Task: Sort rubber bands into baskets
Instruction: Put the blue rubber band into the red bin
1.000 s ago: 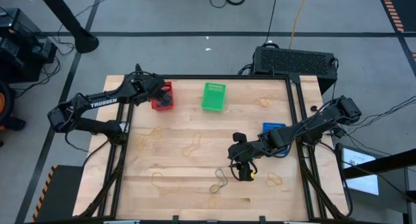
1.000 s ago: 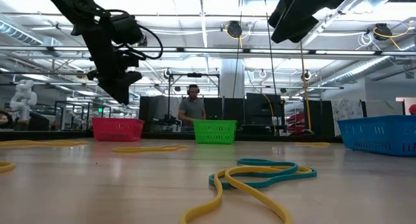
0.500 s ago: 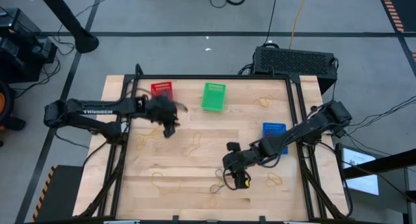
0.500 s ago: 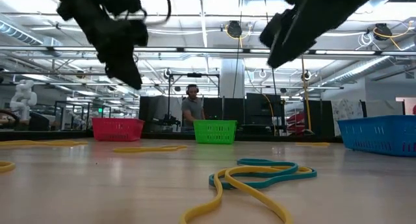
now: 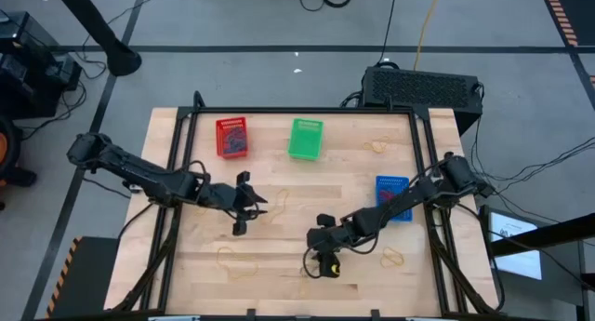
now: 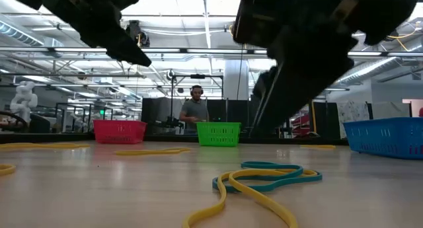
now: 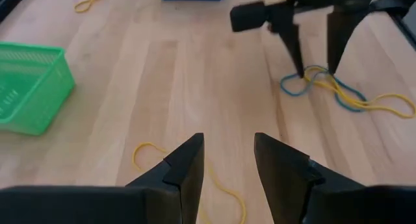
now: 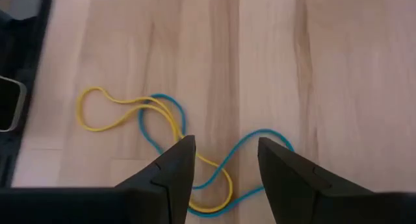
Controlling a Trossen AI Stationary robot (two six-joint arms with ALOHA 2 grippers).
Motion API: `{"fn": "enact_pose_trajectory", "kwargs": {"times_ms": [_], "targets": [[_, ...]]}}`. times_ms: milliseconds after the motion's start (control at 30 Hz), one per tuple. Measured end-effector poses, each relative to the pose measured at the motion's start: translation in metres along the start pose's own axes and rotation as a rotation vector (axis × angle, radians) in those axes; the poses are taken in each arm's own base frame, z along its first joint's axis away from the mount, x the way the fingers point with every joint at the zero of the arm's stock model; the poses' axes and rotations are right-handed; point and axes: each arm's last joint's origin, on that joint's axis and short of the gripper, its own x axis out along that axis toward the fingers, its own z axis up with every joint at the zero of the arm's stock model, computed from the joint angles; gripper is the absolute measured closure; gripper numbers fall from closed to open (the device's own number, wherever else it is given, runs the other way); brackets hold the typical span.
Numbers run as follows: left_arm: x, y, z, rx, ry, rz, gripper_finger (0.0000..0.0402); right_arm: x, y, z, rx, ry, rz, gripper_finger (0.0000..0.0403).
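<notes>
A blue rubber band (image 8: 158, 117) and a yellow one (image 8: 109, 113) lie tangled on the wooden table near its front edge, also seen in the low view as the blue band (image 6: 277, 170) and the yellow band (image 6: 254, 196). My right gripper (image 8: 224, 160) (image 5: 320, 263) hangs just above them, pointing down, open, one finger on either side of the tangle. My left gripper (image 7: 227, 152) (image 5: 256, 207) hovers open over mid-table, above another yellow band (image 7: 144, 150). The red basket (image 5: 231, 137) and green basket (image 5: 305, 138) stand at the far edge, and the blue basket (image 5: 391, 185) on the right.
More yellow bands lie scattered: near the far right corner (image 5: 376, 146), front right (image 5: 392, 258), front left (image 5: 226, 256) and left (image 5: 209, 196). A big black box (image 5: 420, 86) sits behind the table. A person (image 6: 195, 112) stands in the room beyond.
My left gripper has swung from the red basket at the far left toward the table's middle and near side, turning as it went. My right gripper has come down and toward the near left, onto the blue and yellow tangle. The bands have not moved.
</notes>
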Motion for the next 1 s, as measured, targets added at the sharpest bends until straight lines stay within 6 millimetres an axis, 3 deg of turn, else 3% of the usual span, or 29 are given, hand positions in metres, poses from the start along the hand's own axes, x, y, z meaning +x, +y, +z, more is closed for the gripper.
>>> {"fn": "enact_pose_trajectory", "kwargs": {"times_ms": [233,433,533,733,1000], "targets": [[0.004,-0.001,-0.014,-0.008,-0.038,-0.007,0.0258,0.02,0.002,-0.009,0.007,0.0,-0.023,0.0243],[0.005,0.0,-0.017,-0.014,-0.063,-0.011,0.0258,0.025,0.0,-0.013,0.05,0.027,-0.047,0.0247],[0.005,0.0,-0.018,-0.014,-0.06,-0.011,0.0258,0.024,-0.002,-0.016,0.058,0.046,-0.085,0.0274],[0.005,0.0,-0.017,-0.014,-0.075,-0.013,0.0258,0.024,-0.004,-0.018,0.038,0.069,-0.095,0.0389],[0.005,0.0,-0.016,-0.013,-0.086,-0.014,0.0258,-0.003,0.003,-0.004,-0.021,0.011,-0.042,0.0401]]}}
